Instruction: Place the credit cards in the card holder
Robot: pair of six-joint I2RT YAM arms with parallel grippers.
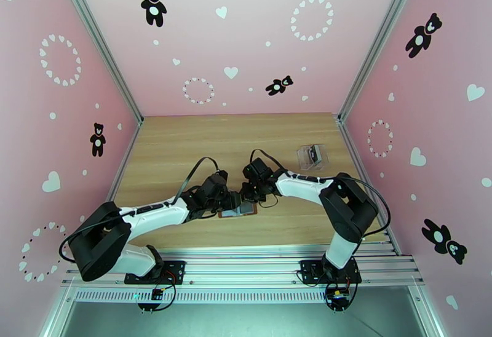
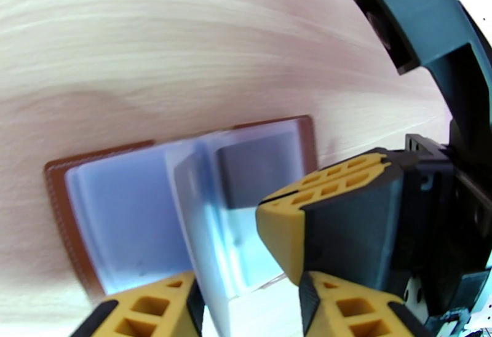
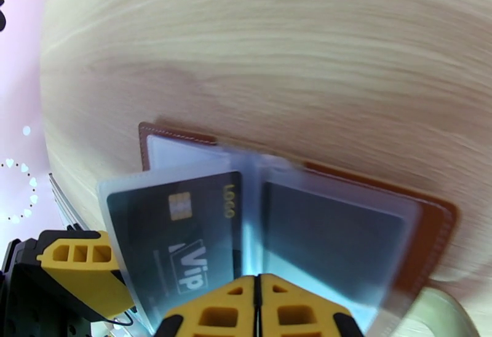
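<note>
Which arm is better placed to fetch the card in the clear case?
Right, probably: the clear case with its dark card lies on the right arm's side of the table, while the left fingers straddle a sleeve of the card holder.

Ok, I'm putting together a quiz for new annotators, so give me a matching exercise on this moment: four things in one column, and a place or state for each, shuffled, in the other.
Things:
1. card holder
2. Vip credit card
3. clear plastic case
4. right gripper

Places and states:
A. fingers pressed together
B. toward the far right of the table, apart from the card holder
C. lying open on the table
D. in a see-through pocket

Pairs: 1-C; 2-D; 3-B; 4-A
</note>
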